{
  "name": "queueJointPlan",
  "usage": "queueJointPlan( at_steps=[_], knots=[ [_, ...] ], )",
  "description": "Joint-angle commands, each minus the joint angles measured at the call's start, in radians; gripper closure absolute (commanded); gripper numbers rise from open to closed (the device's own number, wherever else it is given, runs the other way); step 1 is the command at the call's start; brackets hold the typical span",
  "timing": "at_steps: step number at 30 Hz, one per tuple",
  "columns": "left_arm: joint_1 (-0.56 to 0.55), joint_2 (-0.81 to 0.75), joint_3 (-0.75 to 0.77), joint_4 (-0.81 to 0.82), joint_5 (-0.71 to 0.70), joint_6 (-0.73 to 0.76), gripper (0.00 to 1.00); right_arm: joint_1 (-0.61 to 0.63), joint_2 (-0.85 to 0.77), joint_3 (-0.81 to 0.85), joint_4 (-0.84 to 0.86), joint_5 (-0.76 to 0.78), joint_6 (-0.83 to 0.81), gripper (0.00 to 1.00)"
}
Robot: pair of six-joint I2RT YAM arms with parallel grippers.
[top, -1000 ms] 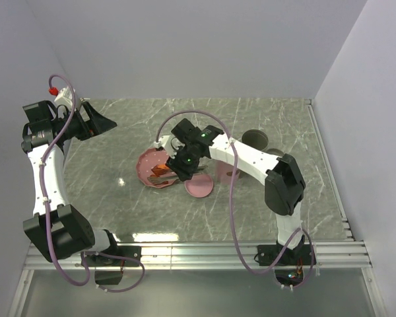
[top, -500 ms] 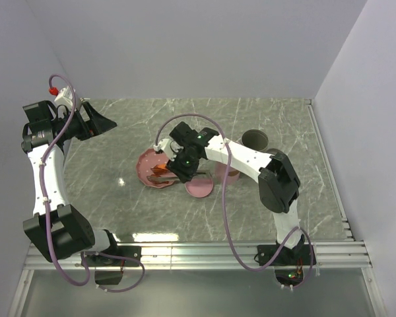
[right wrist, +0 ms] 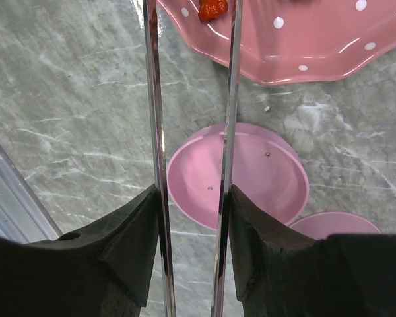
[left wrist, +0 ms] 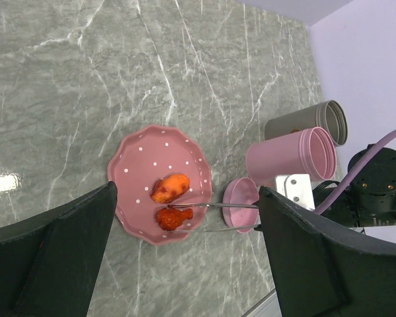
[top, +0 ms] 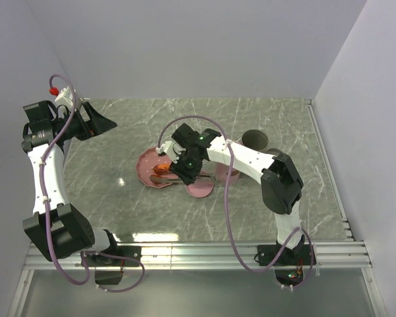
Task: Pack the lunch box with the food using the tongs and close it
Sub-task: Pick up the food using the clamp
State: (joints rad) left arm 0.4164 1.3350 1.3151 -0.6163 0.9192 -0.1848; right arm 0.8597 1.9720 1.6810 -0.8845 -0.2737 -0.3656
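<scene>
Marble tabletop (top: 138, 211): my right gripper (right wrist: 191, 211) clamps the tongs (right wrist: 156, 132), tips straddling a half-cropped red piece (right wrist: 213, 9) on the pink plate (left wrist: 135, 155); my left gripper (top: 96, 123) gapes wide.

I'm white shells and black joints, my left hand (top: 105, 123) and right hand (right wrist: 193, 193) matte black, mauve cables (top: 228, 218) looping alongside (a red cap (top: 53, 88) tops one).

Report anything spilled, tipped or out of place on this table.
Nothing stands out. The orange piece and the red piece sit on the dotted plate, with none on the marble. The pink lid lies flat beside it. The right gripper holds the tongs straddling the red piece.
</scene>
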Motion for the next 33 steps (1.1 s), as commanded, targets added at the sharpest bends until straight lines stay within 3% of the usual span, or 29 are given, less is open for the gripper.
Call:
queueJointPlan(
  at_steps=[1, 33],
  knots=[
    [-0.001, -0.005, 0.030, 0.001, 0.020, 0.013, 0.06, 0.006, -0.062, 0.035, -0.013, 0.010, -0.013, 0.50],
    [0.001, -0.022, 0.035, -0.019, 0.009, 0.033, 0.06, 0.053, 0.073, 0.270, -0.154, 0.079, -0.059, 0.50]
  ],
)
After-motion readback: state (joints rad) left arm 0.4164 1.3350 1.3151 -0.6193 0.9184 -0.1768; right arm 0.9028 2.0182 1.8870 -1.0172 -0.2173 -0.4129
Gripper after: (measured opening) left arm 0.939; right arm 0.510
